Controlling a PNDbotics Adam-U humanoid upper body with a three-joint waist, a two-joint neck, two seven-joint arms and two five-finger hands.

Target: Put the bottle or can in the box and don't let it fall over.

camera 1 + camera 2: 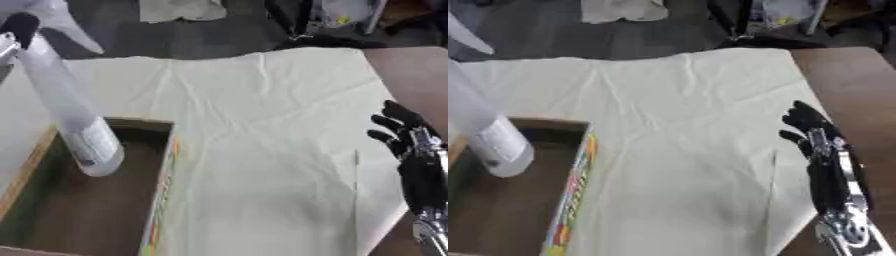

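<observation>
Nearest: cardboard box [162, 200], lower left, on pale cloth [262, 125]. White bottle [74, 125] tilted, base inside box. Left hand [19, 27] at bottle's top, fingers unclear. Right hand [820, 150] idle, fingers relaxed, spread.

Nothing readable anywhere. Showing only a pale label with blurred grey marks on the lower part of the white bottle [94, 145], too smeared to make out as letters or numbers. Running along the right wall of the box [572, 197], a strip of coloured print in red, yellow, green and blue, no word or brand legible in it. Carrying no writing or signs, the white cloth [262, 130].
</observation>
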